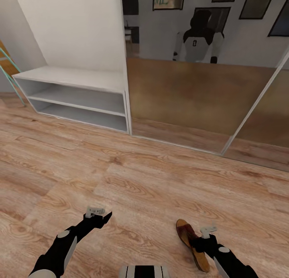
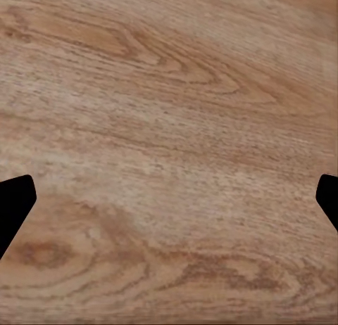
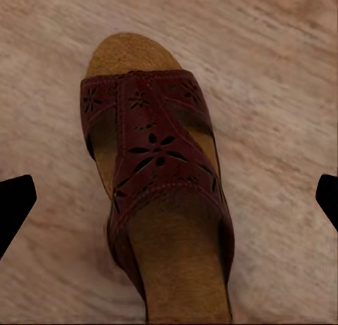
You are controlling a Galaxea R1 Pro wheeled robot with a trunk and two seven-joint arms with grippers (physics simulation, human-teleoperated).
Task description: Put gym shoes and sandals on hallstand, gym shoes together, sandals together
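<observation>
Head view: hallstand (image 1: 76, 94), pale grey-white, bench top over two low open shelves, nothing on them, stands against the wall. Beside it, a mirrored sliding door (image 1: 200, 105) reflects the robot. One sandal (image 1: 192, 242) lies on the corridor floor (image 1: 140, 177), well apart from the hallstand on the robot's side, toe pointing away from the robot. Dark brown upper, tan sole. Right claw (image 1: 206, 232) sits over the sandal's heel half; touching or not, cannot tell. Left claw (image 1: 95, 212) hangs above bare floor, well apart from the sandal.

Left wrist view: wood-grain planks, light brown. Left claw fingertips (image 2: 14, 205) dark, spread wide at both edges, released, nothing between them.

Right wrist view: sandal (image 3: 151, 191) seen from above, red-brown leather strap with cut-out flower pattern and stitching, open toe, tan cork-like footbed. It lies between the right claw's fingertips (image 3: 15, 202), which stand wide apart and clear of the shoe: released.
</observation>
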